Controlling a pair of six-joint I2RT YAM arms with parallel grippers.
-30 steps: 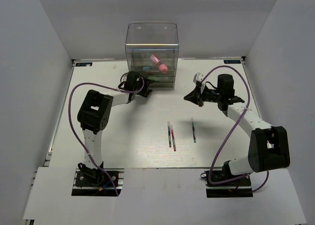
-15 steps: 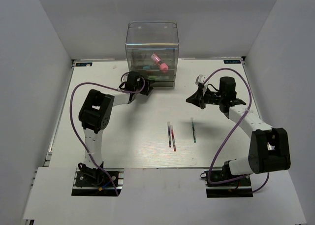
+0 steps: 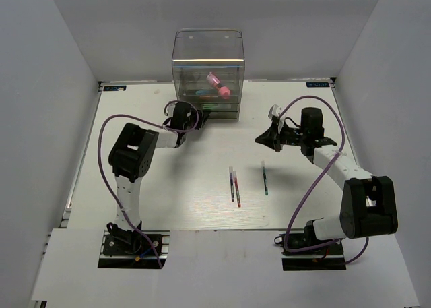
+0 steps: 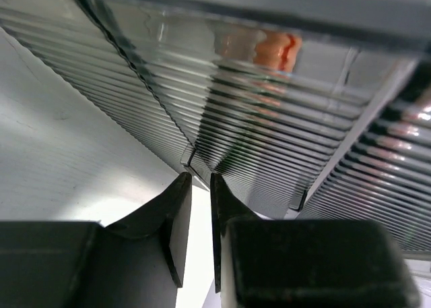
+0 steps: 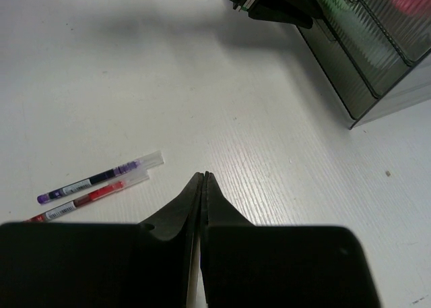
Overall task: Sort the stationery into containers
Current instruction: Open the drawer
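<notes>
Left gripper [image 4: 201, 178], jaws at a narrow slit, sat against the organiser [image 3: 207, 52] drawer tab [image 4: 192, 161] just ahead, presumably to pull it, grip unconfirmed; right gripper [image 5: 204, 178] closed, empty.

Organiser [image 3: 207, 72] blocks the far centre of the worktop [image 3: 182, 180]. Left tool [image 3: 201, 117] sits right up against the drawer fronts [image 4: 269, 153], left of middle, so that approach is taken. The right part of the fronts is reachable from the front. Right tool [image 3: 264, 137] hangs right of centre. Purple pen [image 3: 231, 183] and red pen [image 3: 238, 192] lie side by side, green pen [image 3: 264, 178] to their right, with a bare lane between. There's a bare strip between pens and organiser. Walls [image 3: 47, 85] close off left, right and back.
</notes>
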